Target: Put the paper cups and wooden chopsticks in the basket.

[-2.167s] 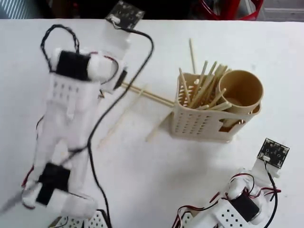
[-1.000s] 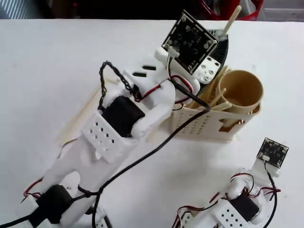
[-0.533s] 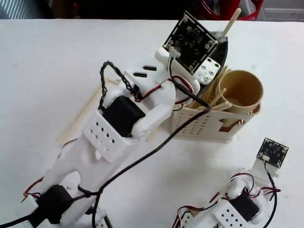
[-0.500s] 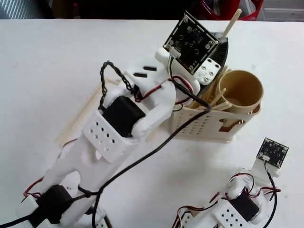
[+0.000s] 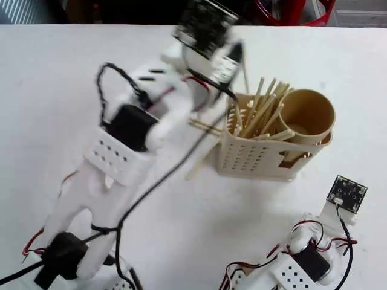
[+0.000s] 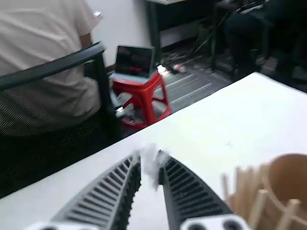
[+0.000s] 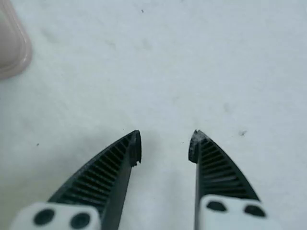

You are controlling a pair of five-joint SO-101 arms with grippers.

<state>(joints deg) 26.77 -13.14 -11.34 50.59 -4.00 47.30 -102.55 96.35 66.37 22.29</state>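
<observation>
The cream basket (image 5: 254, 158) stands right of the table's middle with several wooden chopsticks (image 5: 261, 112) upright in it and a brown paper cup (image 5: 307, 115) in its right end. My left gripper (image 5: 233, 59) hangs raised just behind and left of the basket; in the left wrist view (image 6: 149, 158) its fingers are a narrow gap apart with nothing between them, and the paper cup (image 6: 290, 177) lies beyond. Loose chopsticks (image 5: 203, 126) lie on the table left of the basket. My right gripper (image 7: 165, 143) is open over bare table.
One chopstick (image 5: 243, 65) lies behind the basket and another (image 5: 195, 170) at its front left corner. The right arm (image 5: 302, 263) rests folded at the near right edge. A red stool (image 6: 139, 93) and a chair stand beyond the table's far edge.
The left arm has swung left and back from above the basket. The chopstick that stuck up from its gripper is gone from it. The right arm has not moved.
</observation>
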